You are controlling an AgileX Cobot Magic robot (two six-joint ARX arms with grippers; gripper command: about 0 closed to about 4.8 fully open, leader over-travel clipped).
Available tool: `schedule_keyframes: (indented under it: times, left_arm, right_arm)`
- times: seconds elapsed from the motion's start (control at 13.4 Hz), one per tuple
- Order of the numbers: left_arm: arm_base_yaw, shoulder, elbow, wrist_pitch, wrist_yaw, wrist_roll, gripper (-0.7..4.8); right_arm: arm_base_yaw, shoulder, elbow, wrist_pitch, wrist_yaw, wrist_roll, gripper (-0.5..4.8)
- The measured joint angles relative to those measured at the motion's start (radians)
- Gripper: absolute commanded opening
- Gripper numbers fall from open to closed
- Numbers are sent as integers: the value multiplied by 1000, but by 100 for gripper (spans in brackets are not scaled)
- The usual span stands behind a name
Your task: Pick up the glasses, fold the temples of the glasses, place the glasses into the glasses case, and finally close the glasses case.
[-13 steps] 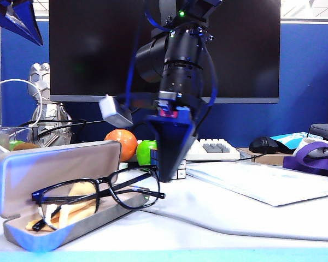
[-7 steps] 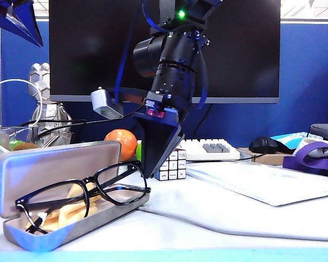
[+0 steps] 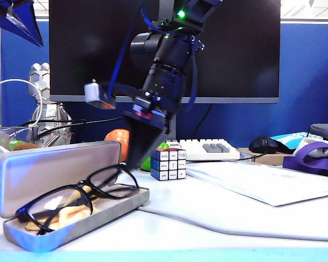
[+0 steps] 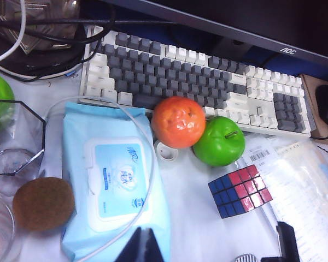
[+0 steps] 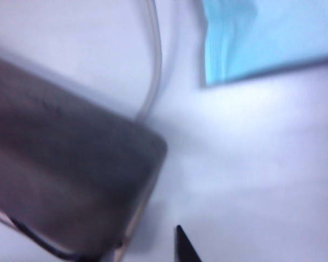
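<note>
1. A Rubik's cube (image 3: 168,164) is sitting just beside the far right corner of the glasses case (image 3: 54,185), with a green apple (image 4: 219,141) and an orange (image 4: 178,121) touching each other behind it, in front of the keyboard (image 4: 197,82).
2. A light-blue tissue pack (image 4: 113,185) is lying behind the case, a thin white cable (image 4: 132,125) looping over it.
3. The glasses (image 3: 76,197) are lying across the open case, resting on the yellowish cloth (image 3: 71,210); the temples look folded in, though that is hard to confirm.
4. The right gripper (image 3: 138,147) is hanging tilted just behind the case's right end, its tip touching the right lens rim of the glasses; whether its fingers are apart I cannot tell, since only one dark tip (image 5: 185,248) is showing in the blurred wrist view.
5. The left gripper (image 4: 143,248) is hovering over the tissue pack; its tips are pressing together, holding nothing.
</note>
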Motion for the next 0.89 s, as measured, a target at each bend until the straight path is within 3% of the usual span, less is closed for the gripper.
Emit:
schedule_keyframes:
  times: [0.22, 0.37, 0.67, 0.74, 0.89]
  left_arm:
    - [0, 0, 0, 0, 0, 0, -5]
    - [0, 0, 0, 0, 0, 0, -5]
    - [0, 0, 0, -2, 0, 42, -5]
    - [0, 0, 0, -26, 0, 114, -5]
    - [0, 19, 0, -45, 3, 138, -5]
  right_arm:
    - [0, 0, 0, 25, -39, 2, 144]
    - [0, 0, 0, 19, 71, 51, 145]
    - [0, -21, 0, -23, 167, 80, 144]
    - [0, -57, 0, -34, 168, 105, 144]
    - [0, -90, 1, -61, 89, 151, 144]
